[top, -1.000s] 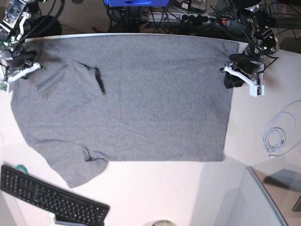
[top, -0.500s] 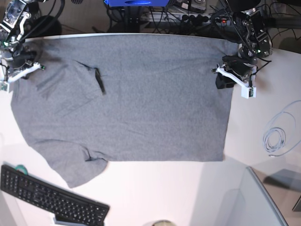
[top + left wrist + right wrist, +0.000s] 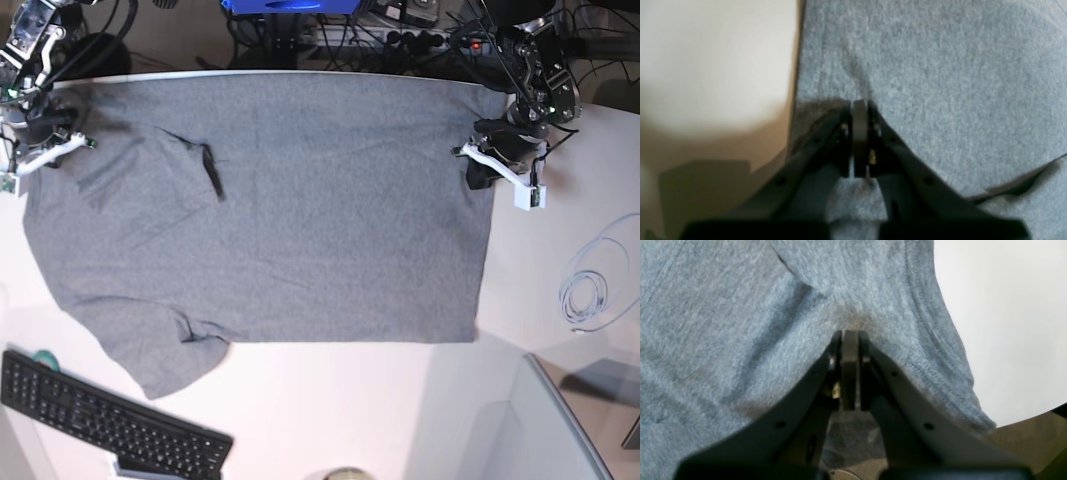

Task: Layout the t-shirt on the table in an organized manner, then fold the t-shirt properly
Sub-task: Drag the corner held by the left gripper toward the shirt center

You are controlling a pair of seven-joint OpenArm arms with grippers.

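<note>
1. Left gripper (image 3: 860, 103) is pressed down at the hem edge of the t-shirt (image 3: 280, 210), jaws together; the wrist view shows them pinched on grey cloth with a small crease running off the tips
2. Right gripper (image 3: 850, 333) is likewise closed tight, nipping the fabric just inside the stitched sleeve hem, near the table (image 3: 330, 420) edge
3. So both pincers are clamped on the shirt, one at each far end of the garment
4. Shirt lies spread across the white top, mostly flat, body wide and smooth
5. Layout looks nearly done, I'd say: the lower sleeve is rumpled beside the keyboard (image 3: 110, 425), and a dark fold sits near the upper sleeve
6. No fold is made yet; the whole folding stage is left
7. A cable (image 3: 585, 295) coils well apart from the hem
</note>
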